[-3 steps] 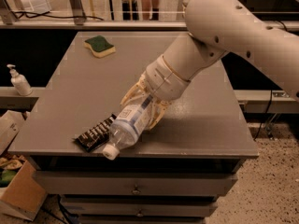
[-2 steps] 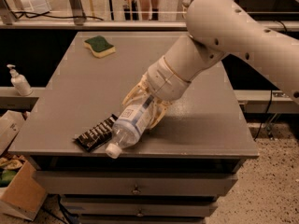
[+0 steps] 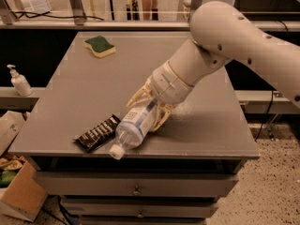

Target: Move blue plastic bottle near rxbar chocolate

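Note:
The blue plastic bottle point(image 3: 136, 125), clear with a white cap, lies tilted at the table's front edge, its cap poking out past the edge. The rxbar chocolate point(image 3: 97, 133), a dark wrapper with white stripes, lies flat just left of it, almost touching the bottle's cap end. My gripper point(image 3: 151, 108) is on the bottle's rear half, with cream fingers point(image 3: 137, 95) on both sides of it, opening to let go of the bottle. The bottle's base is hidden under the wrist.
A green-and-yellow sponge point(image 3: 100, 46) lies at the table's point(image 3: 84, 93) far left. A white pump dispenser point(image 3: 18, 81) stands on a ledge to the left. A cardboard box point(image 3: 21, 191) sits on the floor at lower left. Drawers run below the front edge.
The bottle and gripper have shifted very slightly right along the front edge. The bar has not moved.

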You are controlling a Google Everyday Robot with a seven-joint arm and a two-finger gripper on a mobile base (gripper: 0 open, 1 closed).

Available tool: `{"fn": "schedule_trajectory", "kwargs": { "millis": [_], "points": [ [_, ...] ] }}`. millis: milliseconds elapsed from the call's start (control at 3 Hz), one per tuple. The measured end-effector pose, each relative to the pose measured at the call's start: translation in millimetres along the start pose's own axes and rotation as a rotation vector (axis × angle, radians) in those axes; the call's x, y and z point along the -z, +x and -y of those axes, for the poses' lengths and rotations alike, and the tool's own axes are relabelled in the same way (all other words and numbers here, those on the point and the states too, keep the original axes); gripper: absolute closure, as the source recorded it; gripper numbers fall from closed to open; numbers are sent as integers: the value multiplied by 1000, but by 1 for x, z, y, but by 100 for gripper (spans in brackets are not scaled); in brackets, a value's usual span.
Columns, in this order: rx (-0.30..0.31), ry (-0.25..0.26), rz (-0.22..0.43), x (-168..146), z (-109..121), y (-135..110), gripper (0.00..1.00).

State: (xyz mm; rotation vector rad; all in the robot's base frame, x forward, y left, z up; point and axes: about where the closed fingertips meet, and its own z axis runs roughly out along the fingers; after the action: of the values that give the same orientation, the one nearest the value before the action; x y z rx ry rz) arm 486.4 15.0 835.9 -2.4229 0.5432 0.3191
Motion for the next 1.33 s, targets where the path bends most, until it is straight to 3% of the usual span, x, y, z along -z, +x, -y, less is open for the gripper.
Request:
{"fn": "schedule_trajectory", "kwargs": {
  "millis": [667, 1000, 1333],
  "points": [
    [0, 12, 4, 2, -3, 0, 13],
    [0, 11, 5, 2, -4, 0, 0],
    [0, 11, 4, 6, -2, -1, 0]
  ]
}}
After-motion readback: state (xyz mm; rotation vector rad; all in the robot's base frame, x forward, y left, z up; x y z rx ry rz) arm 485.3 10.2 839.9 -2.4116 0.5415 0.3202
